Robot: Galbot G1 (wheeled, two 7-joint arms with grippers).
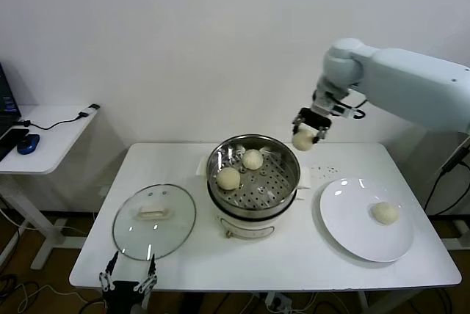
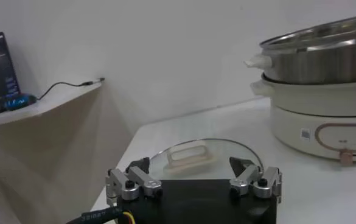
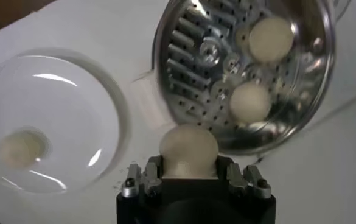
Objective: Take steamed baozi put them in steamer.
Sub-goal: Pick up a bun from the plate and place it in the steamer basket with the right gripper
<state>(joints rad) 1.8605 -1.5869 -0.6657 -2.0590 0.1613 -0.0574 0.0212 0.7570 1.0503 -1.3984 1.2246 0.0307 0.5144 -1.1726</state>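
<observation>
At the near left corner of the table [image 1: 176, 270], the left gripper [image 1: 128, 282] waits idle with its fingers spread apart and nothing between them; just beyond it lies the glass lid [image 1: 154, 221], flat on the tabletop. To that gripper's right stands the steamer [image 1: 253, 174], a steel basket on its white cooker base [image 1: 246, 222], already holding two steamed baozi: one bun [image 1: 228, 178] toward the front left of the perforated floor, another [image 1: 252, 159] further back. Above and just beyond the steamer's far right rim hangs the right gripper [image 1: 308, 129], its fingers clamped on a third bun [image 1: 303, 139], carried in mid-air. The step in hand appears to be the transfer of this bun, lifted clear and not yet over the basket. The next move likely calls for bringing the gripper inward over the open floor of the basket, on the side free of the two buns there, lowering it, and parting the fingers. Nearer than the right gripper and to its right sits the white plate [image 1: 345, 218], where the fourth bun [image 1: 385, 213] rests alone, not yet collected.
</observation>
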